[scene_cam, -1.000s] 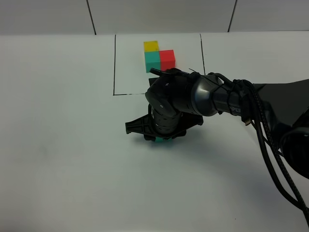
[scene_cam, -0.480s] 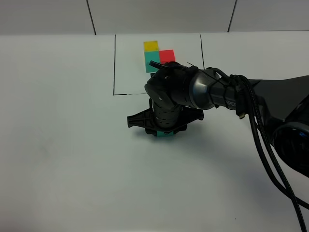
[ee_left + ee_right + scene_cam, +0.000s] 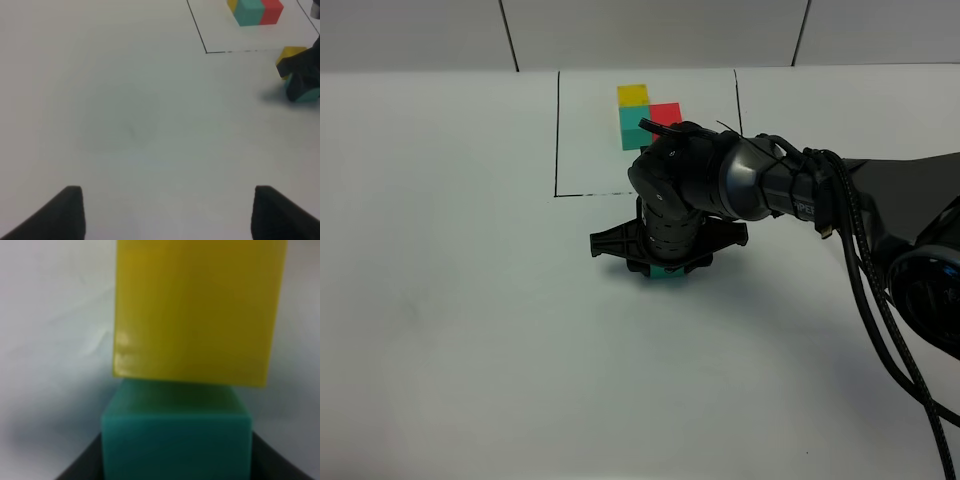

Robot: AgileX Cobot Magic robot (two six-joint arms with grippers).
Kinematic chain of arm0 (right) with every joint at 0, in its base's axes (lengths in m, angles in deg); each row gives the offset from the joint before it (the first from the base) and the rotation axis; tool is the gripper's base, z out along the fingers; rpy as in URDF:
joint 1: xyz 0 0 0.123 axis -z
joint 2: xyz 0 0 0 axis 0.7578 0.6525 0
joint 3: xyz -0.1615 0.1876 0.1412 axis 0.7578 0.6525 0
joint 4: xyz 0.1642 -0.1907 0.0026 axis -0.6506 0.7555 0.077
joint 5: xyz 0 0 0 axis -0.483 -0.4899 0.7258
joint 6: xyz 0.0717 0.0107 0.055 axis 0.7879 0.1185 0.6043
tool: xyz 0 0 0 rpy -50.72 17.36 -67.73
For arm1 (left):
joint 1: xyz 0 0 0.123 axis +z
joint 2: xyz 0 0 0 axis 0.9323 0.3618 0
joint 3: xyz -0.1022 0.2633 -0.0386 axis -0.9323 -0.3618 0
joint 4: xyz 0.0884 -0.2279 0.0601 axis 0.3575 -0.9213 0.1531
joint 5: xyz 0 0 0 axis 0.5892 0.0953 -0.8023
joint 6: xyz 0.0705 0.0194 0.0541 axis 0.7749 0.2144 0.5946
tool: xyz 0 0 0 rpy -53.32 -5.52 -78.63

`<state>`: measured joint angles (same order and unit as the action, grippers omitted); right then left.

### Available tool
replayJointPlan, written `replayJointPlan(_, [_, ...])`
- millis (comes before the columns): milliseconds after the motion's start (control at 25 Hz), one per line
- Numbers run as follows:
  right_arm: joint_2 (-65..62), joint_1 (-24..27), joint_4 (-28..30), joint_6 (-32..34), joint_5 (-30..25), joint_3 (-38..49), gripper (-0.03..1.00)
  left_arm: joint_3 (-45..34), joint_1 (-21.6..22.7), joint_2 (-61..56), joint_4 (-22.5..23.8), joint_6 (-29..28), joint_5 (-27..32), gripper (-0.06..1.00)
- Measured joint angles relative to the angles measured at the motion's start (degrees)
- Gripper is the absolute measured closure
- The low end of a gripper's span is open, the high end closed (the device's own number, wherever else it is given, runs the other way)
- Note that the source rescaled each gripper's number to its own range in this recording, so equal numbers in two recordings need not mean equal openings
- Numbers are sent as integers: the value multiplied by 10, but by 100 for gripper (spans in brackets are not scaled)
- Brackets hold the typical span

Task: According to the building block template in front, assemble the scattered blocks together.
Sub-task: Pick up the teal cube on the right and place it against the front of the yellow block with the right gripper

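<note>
The template, a joined yellow (image 3: 633, 95), teal-green (image 3: 636, 127) and red (image 3: 666, 115) cluster, sits inside the black drawn frame (image 3: 558, 130) at the back. My right gripper (image 3: 667, 268) points down just in front of the frame and is shut on the loose teal-green cube (image 3: 667, 272), (image 3: 176, 440). In the right wrist view the loose yellow cube (image 3: 197, 310) lies directly beyond the teal one, very close. The left wrist view shows the yellow cube (image 3: 290, 54) and the teal cube (image 3: 305, 92) beside the black gripper. The loose red cube is hidden. My left gripper (image 3: 167, 210) is open and empty.
The right arm (image 3: 770, 190) and its cables (image 3: 870, 290) reach in from the right edge over the white table (image 3: 450, 300). The frame's front line (image 3: 590, 194) runs just behind the gripper. Grey wall panels stand behind the table.
My right gripper has carried the teal-green cube a little to the right and back, towards the black frame and the yellow cube. The template has not moved.
</note>
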<state>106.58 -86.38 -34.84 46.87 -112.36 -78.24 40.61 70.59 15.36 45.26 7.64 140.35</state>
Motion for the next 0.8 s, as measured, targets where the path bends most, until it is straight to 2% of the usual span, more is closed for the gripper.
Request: replayJointPlan(800, [11,0,5,0,4,-6,96,0,0,0,0,0,0,34])
